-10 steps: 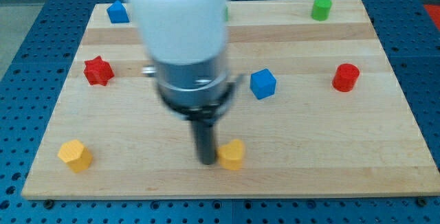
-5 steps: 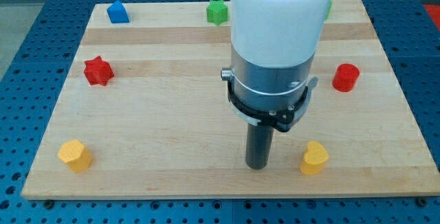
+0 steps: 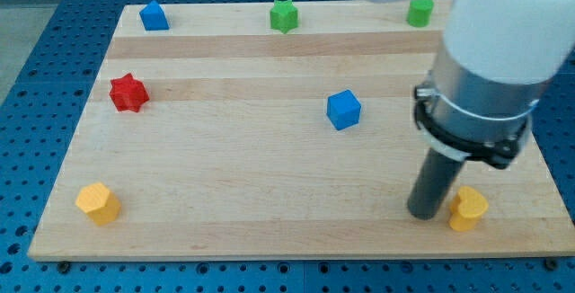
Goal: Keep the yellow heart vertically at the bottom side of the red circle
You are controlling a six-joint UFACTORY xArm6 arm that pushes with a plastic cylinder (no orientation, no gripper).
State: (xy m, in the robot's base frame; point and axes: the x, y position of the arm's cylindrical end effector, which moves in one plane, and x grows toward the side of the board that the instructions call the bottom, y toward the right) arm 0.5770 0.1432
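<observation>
The yellow heart point(image 3: 468, 208) lies near the board's bottom right corner. My tip point(image 3: 423, 214) stands just to its left, close against it. The red circle does not show; the arm's white and grey body point(image 3: 490, 68) covers the place at the right where it stood. The heart is roughly straight below it.
A blue cube point(image 3: 343, 110) sits mid-board. A red star point(image 3: 128, 93) is at the left, a yellow hexagon block point(image 3: 97, 203) at bottom left. Along the top edge are a blue block point(image 3: 154, 15), a green star point(image 3: 284, 15) and a green block point(image 3: 419, 11). The wooden board point(image 3: 225, 176) ends about two heart-widths right of the heart.
My tip has swept from the bottom middle to the right, pushing the yellow heart rightward along the bottom edge. The arm now hides the red circle and uncovers the blue cube.
</observation>
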